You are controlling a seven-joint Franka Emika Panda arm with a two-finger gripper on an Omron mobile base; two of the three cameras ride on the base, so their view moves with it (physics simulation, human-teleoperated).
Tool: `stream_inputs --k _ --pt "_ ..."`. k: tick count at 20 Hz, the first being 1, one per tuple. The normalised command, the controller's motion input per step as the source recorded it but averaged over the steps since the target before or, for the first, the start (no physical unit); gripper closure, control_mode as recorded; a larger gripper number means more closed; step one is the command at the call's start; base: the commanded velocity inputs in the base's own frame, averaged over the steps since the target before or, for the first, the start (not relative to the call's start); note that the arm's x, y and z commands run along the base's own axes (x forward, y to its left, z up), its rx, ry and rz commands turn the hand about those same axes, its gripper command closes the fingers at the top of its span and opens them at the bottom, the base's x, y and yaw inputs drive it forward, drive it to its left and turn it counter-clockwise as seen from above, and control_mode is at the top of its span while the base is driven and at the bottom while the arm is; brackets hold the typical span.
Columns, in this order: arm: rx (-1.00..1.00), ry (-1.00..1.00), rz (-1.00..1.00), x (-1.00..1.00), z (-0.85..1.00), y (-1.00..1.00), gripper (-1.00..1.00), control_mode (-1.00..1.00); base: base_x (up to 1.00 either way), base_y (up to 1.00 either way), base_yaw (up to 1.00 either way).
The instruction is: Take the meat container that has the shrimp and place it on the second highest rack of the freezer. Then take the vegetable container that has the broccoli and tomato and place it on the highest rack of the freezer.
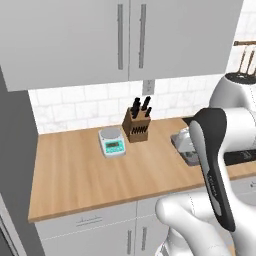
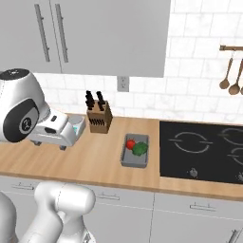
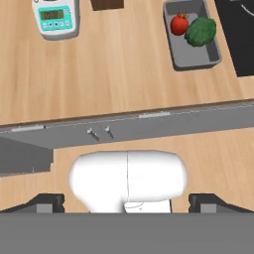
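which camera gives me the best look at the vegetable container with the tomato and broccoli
The hand view: it looks straight down into the vegetable container, tomato and broccoli plain. The right base view shows it smaller, beside the cooktop. In the left base view the arm hides most of it.

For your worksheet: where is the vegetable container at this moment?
The vegetable container sits on the wooden counter, just left of the black cooktop and right of the knife block; the hand view shows it at upper right.

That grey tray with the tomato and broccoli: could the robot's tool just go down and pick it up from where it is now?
Probably yes. The vegetable container sits alone on the wooden counter, nothing on top of it; the knife block and scale stand well apart. The tool hangs back from it, so the arm must reach forward first.
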Motion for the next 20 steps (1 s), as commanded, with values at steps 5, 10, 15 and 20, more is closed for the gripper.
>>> stream_inputs --k 5,10,15,20 --pt "0.00 0.00 0.00 0.00 0.00 0.00 -1.00 1.00 0.46 -0.49 0.00" --pt "0.00 0.00 0.00 0.00 0.00 0.00 -1.00 1.00 0.49 -0.22 0.00" --pt "0.05 0.00 -0.13 0.00 -0.16 -0.43 -1.00 -1.00 0.02 -0.02 0.00" --pt "0.07 0.02 -0.38 0.13 -0.31 -0.87 -1.00 -1.00 0.00 0.00 0.00"
